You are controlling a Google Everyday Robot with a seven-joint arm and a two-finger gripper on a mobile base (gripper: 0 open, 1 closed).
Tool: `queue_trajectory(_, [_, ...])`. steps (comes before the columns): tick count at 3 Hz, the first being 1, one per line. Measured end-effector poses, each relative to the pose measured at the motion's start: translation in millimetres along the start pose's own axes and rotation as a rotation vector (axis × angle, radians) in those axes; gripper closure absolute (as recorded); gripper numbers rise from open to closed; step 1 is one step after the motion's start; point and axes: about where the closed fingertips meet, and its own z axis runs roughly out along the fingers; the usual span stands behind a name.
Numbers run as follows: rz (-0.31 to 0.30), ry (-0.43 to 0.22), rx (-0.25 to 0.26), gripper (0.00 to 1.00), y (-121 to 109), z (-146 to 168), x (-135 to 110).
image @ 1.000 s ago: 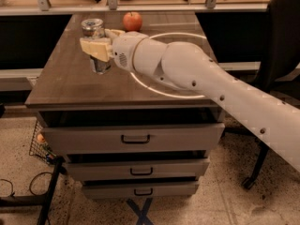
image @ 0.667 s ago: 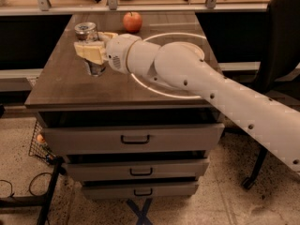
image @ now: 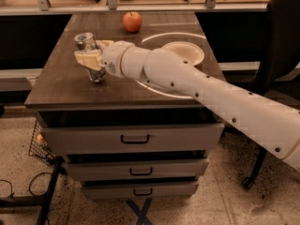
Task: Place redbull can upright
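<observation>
Nearly upright, redbull can (image: 86, 42) clamped mid-body in the gripper (image: 93, 56), base down close to the table (image: 61, 86)

No text, brand, number or sign can be read. The can (image: 85, 40) has no legible label. It sits in the gripper (image: 95, 54), which is clamped on its sides over the left part of the bench (image: 61, 86). No print can be made out on the drawers (image: 136, 138), bowl (image: 183, 53) or apple (image: 132, 21).
</observation>
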Motion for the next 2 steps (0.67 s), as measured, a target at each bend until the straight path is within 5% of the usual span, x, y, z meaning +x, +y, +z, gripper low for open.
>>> queue_trajectory(2, [-0.018,0.001,0.078,1.0,-43.1,-2.8,9.8])
